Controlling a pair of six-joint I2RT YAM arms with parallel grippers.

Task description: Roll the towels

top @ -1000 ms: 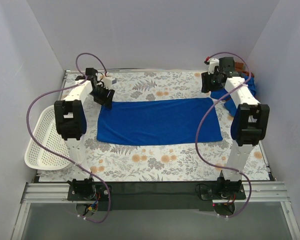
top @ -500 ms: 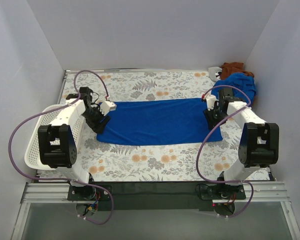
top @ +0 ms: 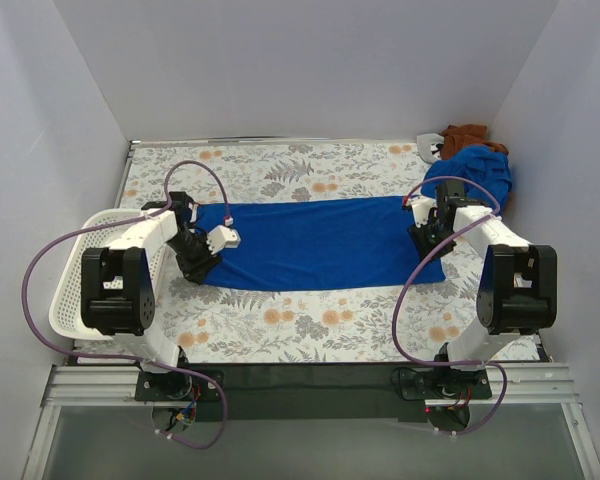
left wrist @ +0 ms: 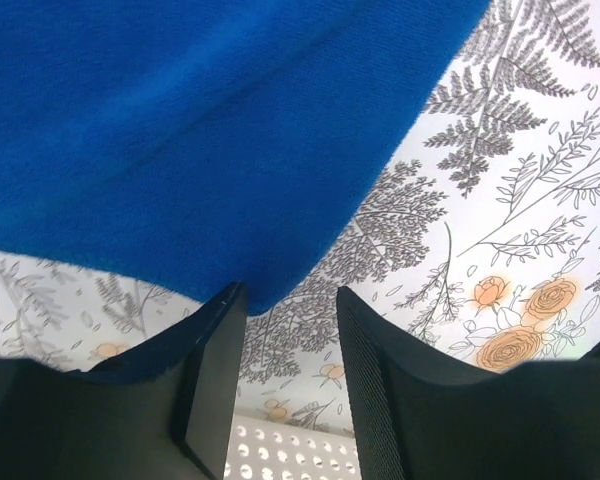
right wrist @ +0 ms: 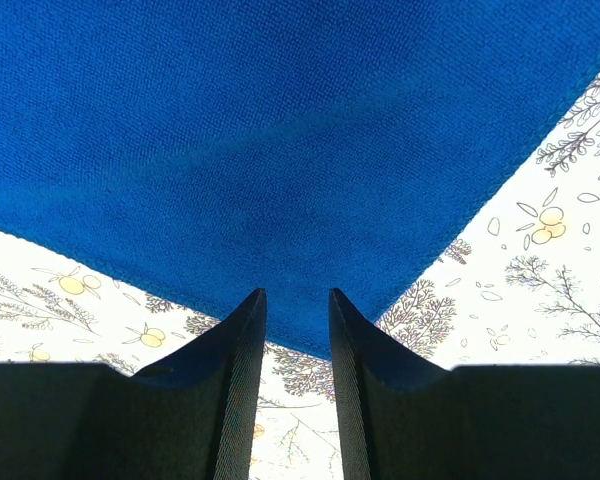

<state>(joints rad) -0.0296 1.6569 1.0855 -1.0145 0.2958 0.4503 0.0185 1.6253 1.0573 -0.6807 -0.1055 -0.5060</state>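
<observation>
Moved: both arms have dropped since a second ago. My left claw [left wrist: 290,300] has swung from the far-left corner of the towel [top: 315,243] towards its near-left corner. My right claw [right wrist: 296,300] has left the far-right pile [top: 477,170] and come down at the towel's right end. The towel itself lies as it did.
Towel: spread flat in the middle of the surface [top: 300,325], its long side running left to right.
Left claw: part open and low, with a towel corner lying between the two fingers. Bare surface shows in the gap, so nothing is pinched yet.
Right claw: a narrower gap, also astride a corner tip and not closed on it. From above I cannot tell whether that is the near or the far right corner.
Why so: I judge I have put a claw at each end so both can pinch together and move the cloth evenly. One end alone would drag it askew.
Pile: more blue towels heaped in the far-right corner, with a brown cloth [top: 467,134] just behind them.
Basket [top: 72,300]: white, at the left edge under my left elbow; probably where the rolls go.
In the way: the right arm's purple cable [top: 398,280] loops across the towel's near-right corner and could snag the cloth once it lifts.
</observation>
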